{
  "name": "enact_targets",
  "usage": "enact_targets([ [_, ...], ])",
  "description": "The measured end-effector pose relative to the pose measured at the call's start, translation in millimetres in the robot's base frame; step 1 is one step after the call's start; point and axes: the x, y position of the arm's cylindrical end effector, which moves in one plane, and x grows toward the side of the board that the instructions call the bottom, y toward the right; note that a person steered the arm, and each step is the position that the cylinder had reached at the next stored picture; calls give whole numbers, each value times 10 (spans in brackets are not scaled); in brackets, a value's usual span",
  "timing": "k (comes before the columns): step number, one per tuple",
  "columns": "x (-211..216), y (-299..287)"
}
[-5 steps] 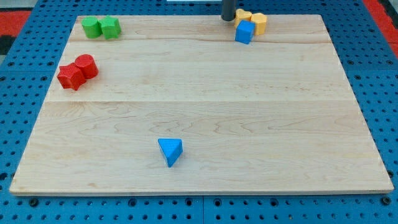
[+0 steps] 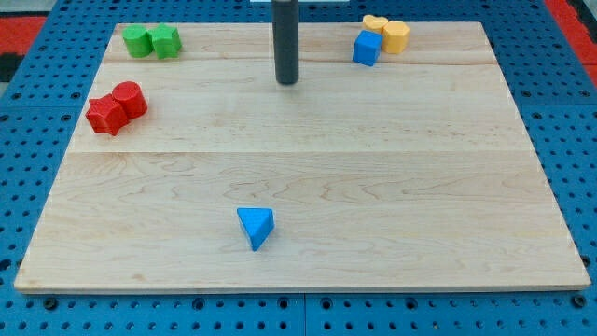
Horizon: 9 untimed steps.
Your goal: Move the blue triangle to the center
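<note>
My tip [image 2: 286, 82] stands on the board [image 2: 448, 187] near its top edge, touching no block. The blue triangle [image 2: 256, 227] lies near the bottom edge, left of centre, well apart from my tip, apparently resting flat.

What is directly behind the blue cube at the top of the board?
Behind the blue cube stand two yellow blocks, touching it. The heart's lower front part is hidden by the cube. My tip is far off, to the view's left.
</note>
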Motion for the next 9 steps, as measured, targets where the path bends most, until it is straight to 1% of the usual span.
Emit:
enact_targets([
  [2,1427,1008],
  [3,2189,1079],
  [4,2671,715],
  [5,2708,147],
  [6,2650,-189],
  [7,2581,-259],
  [9,2238,-495],
])
